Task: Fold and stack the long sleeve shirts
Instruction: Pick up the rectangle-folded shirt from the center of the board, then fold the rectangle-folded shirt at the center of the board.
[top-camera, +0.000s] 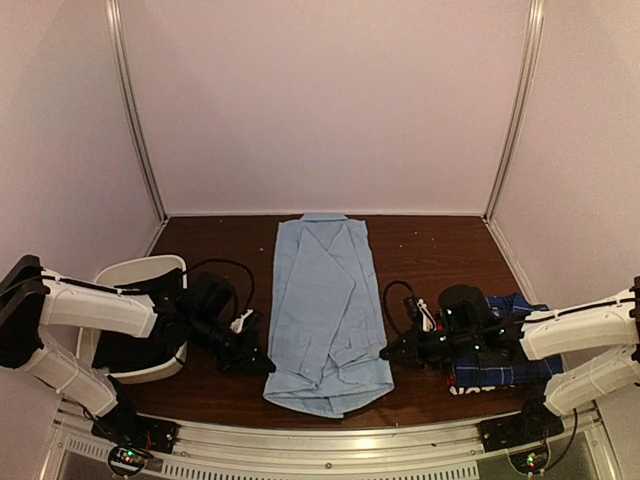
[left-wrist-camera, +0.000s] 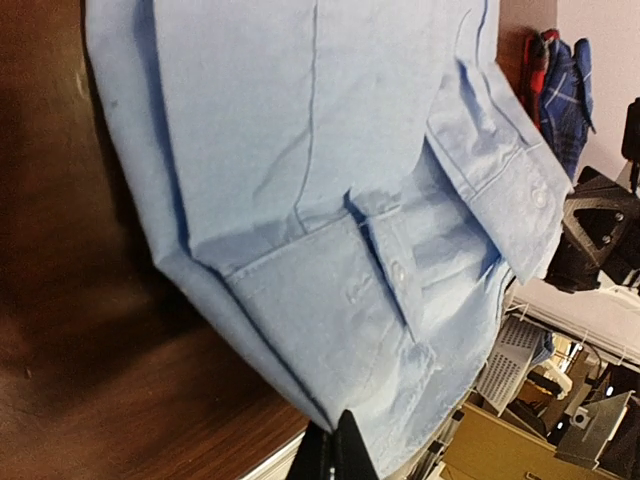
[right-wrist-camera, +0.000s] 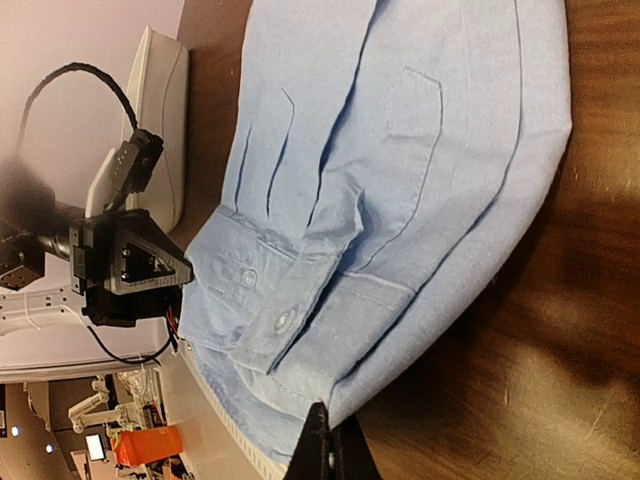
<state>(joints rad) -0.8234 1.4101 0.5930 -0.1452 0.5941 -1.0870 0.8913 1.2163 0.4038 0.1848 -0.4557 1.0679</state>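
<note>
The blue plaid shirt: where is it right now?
In the top view the blue plaid shirt lies on the right side of the table, partly under the right arm, to the right of the light blue shirt spread in the middle.

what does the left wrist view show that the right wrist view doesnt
Only the left wrist view: the blue-and-navy plaid cloth shirt with a red-and-black cloth beside it. Only the right wrist view: the white plastic bin. Both: the plain light blue button-up cloth shirt, folded, with its buttoned cuffs, lying on the dark brown wooden table.
</note>
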